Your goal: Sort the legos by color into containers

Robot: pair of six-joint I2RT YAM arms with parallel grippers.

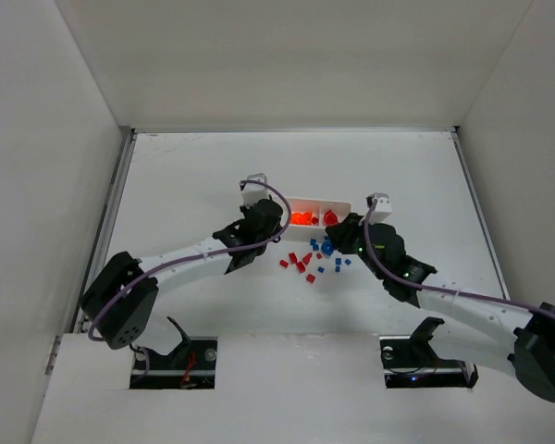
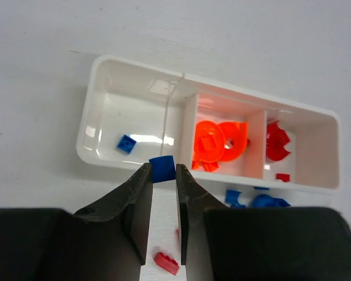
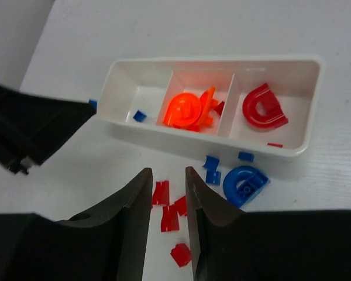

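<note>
White desk (image 1: 185,185), white walls on three sides. The tray (image 1: 344,204) lies mid-desk with its long side running left to right, between the two tools.

Tray contents, wrist views:
- Left compartment: one small blue lego (image 2: 126,143) on the floor.
- Middle compartment: orange legos (image 2: 219,140), round and curved pieces piled together.
- Right compartment: red arch (image 3: 263,108), plus a small red bit (image 2: 282,177) by the near wall.

Left tool (image 2: 162,172): fingertips pressed in on a blue square lego (image 2: 162,168), which sits held at the very tips. In the left wrist view this piece lies over the near wall of the left compartment. Whether it is past the rim or just short of it, I cannot tell.

Right tool (image 3: 167,181): fingers (image 3: 141,193) apart, nothing between them. It hangs above the desk just on the near side of the tray. Red loose legos (image 3: 162,193) show through the gap, lying flat on the desk below.

Loose pile (image 1: 301,266): on the desk just near of the tray, red pieces to the left, blue to the right. A blue arch (image 3: 244,184) lies close against the tray's near wall, with small blue squares (image 3: 213,177) beside it.
</note>
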